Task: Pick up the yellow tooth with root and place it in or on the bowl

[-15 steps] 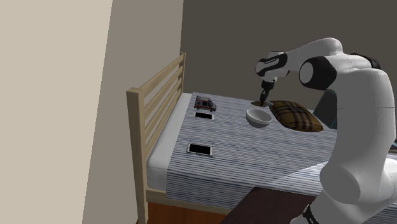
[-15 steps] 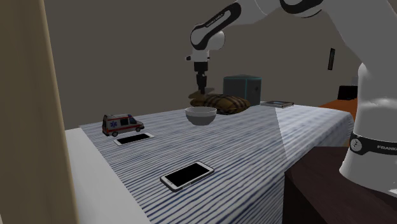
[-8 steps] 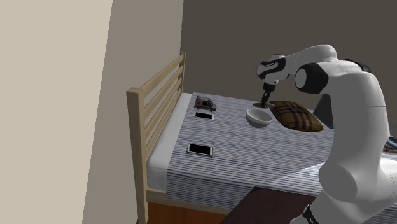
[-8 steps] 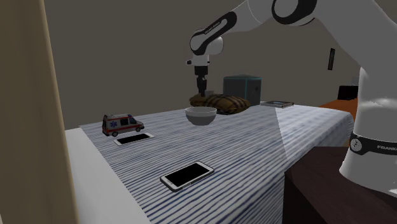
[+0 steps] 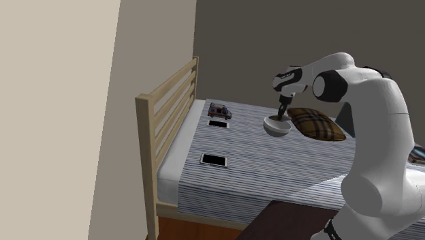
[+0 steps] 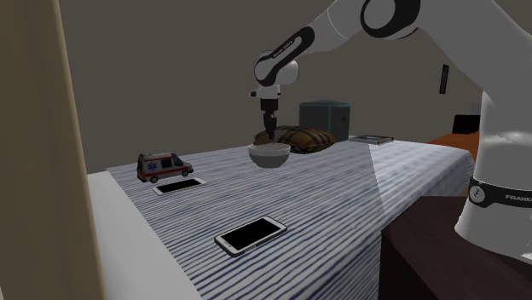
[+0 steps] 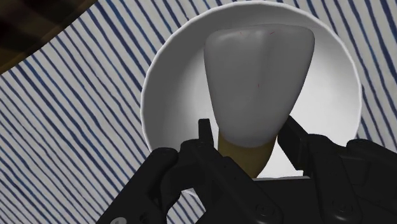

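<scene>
In the shoulder view a pale slatted headboard stands at the left of a bed with a blue-and-white striped cover, set against beige and dark grey walls. On the cover, going right, lie a toy ambulance with a far phone just beside it, a near phone, a white bowl and a plaid pillow. The white arm rises from the lower right, bends at a high elbow and points its wrist down, the pincer over the bowl and clamped on the yellowish root of the tooth, whose pale grey crown faces the bowl's inside. On the arm's base in the second exterior view, lettering starting "FRANK" runs off the right edge.
</scene>
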